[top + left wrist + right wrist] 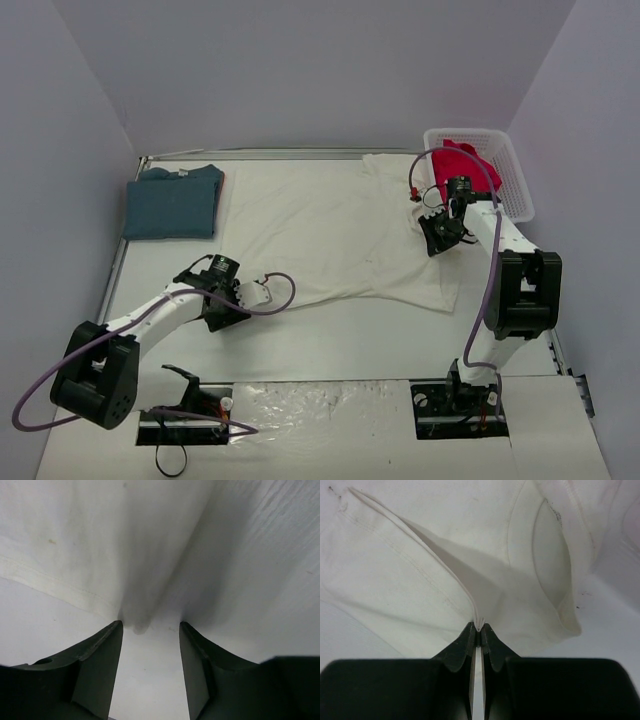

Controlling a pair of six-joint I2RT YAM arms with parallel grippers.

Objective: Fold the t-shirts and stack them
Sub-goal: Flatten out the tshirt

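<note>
- Lying at the far left of the white bench (330,345), the teal-blue t-shirt (173,202) was folded into a neat, flat rectangle of soft knit cloth, with its collar at the far edge.
- The left pincer (243,318) rested low at the near left hem of the cream-white t-shirt (330,230). In the left wrist view its dark, wedge-shaped fingers (97,665) stood spread apart, gripping nothing. A soft raised ridge of cloth (145,580) ended just beyond the tips, beside a stitched hem.
- The cream-white t-shirt was spread wide across the middle of the bench. It was mostly flat, with an uneven near edge and a few small dark specks on its matte weave.
- The right pincer (436,238) sat at the shirt's right side, near the collar end. In the right wrist view its tips (478,627) were pressed together on a thin doubled fold of the cream cloth (420,580), which rose from them as a taut seam line. The ribbed, curved neckline (555,555) lay just to the right.
- The red t-shirt (462,160) was bunched inside the white plastic lattice basket (512,185) in the far right corner.
</note>
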